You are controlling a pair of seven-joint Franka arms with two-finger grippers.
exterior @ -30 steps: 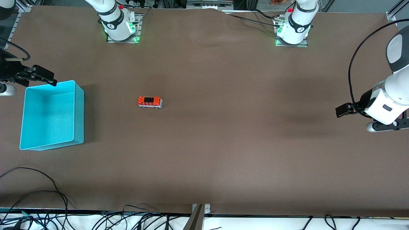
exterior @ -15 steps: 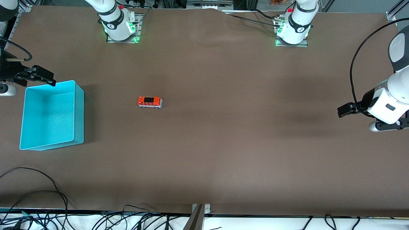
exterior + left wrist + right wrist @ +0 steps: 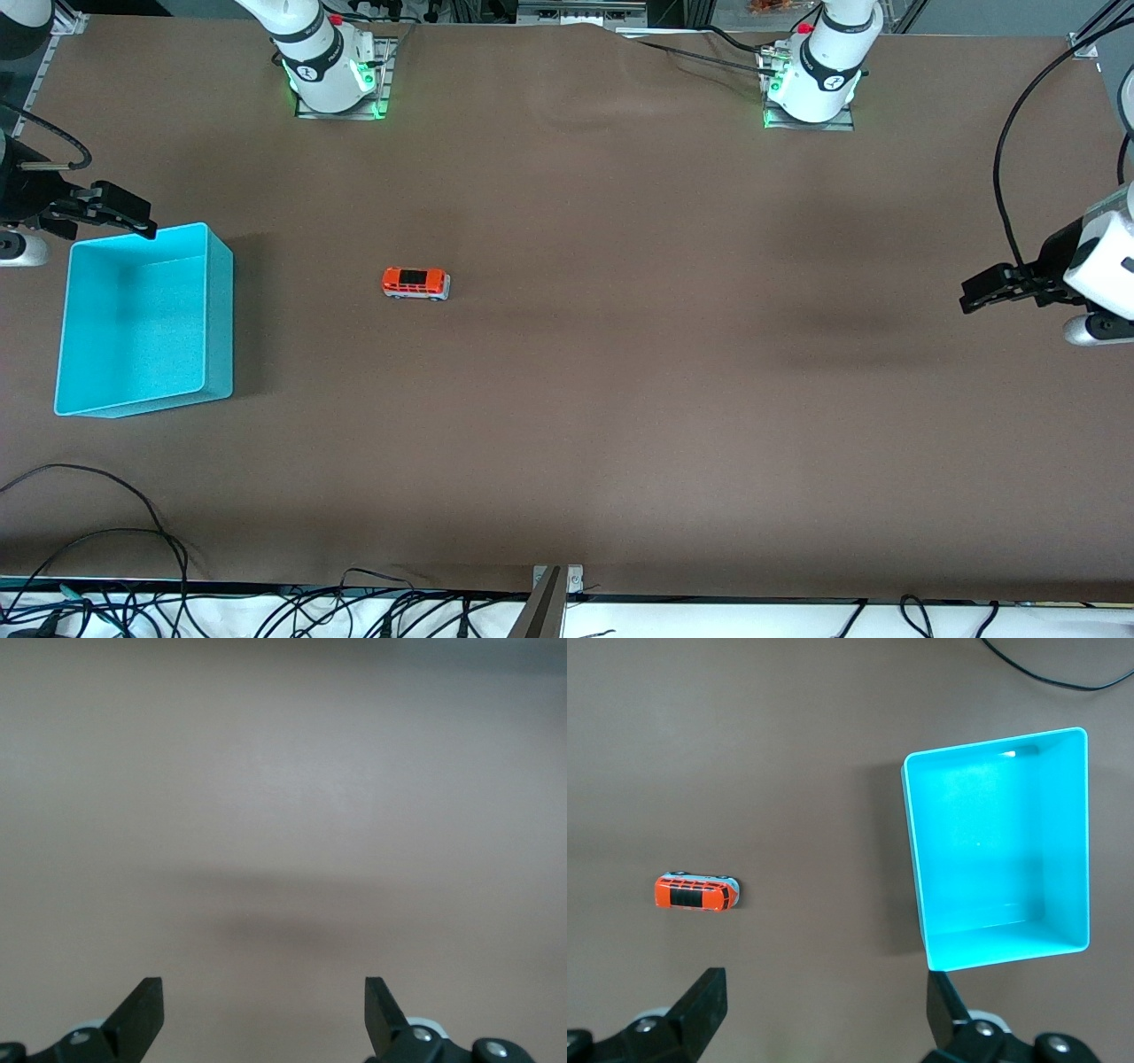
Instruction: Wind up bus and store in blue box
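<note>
The bus stands on its wheels on the brown table, untouched, well apart from the blue box, which sits toward the right arm's end of the table from the bus, upright with nothing visible in it. The right gripper hangs over the table just beside the box's wall, its fingers spread wide and holding nothing. The left gripper hovers over bare table toward the left arm's end, well apart from the bus, its fingers also wide apart with nothing between them.
</note>
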